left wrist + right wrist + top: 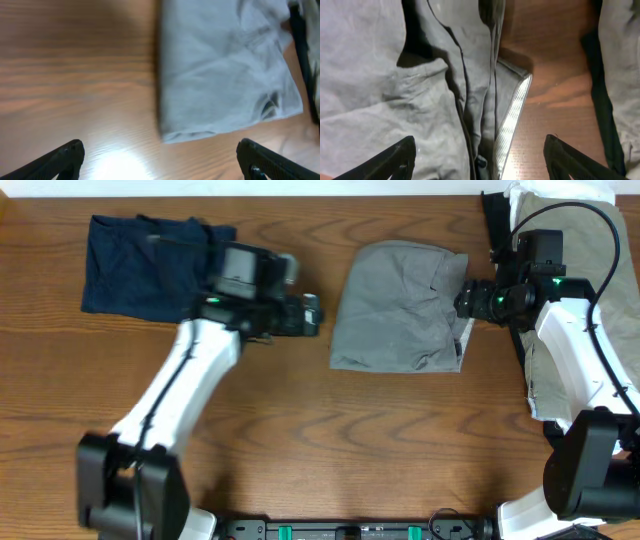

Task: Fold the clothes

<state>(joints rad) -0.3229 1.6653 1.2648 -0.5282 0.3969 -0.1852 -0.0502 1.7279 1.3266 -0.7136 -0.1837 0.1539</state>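
Observation:
A folded grey garment (398, 305) lies in the middle of the wooden table. My left gripper (312, 315) is open and empty just left of its left edge; the left wrist view shows the garment (225, 70) ahead of the spread fingers (160, 160) over bare wood. My right gripper (466, 298) is open at the garment's right edge. The right wrist view shows its fingers (479, 157) spread over the grey cloth (380, 100) and a striped white lining (512, 117), holding nothing. A folded navy garment (150, 265) lies at the far left.
A pile of beige and black clothes (585, 250) sits at the right edge under my right arm; a part also shows in the right wrist view (617, 60). Bare wooden table (350, 440) lies in front of the garments.

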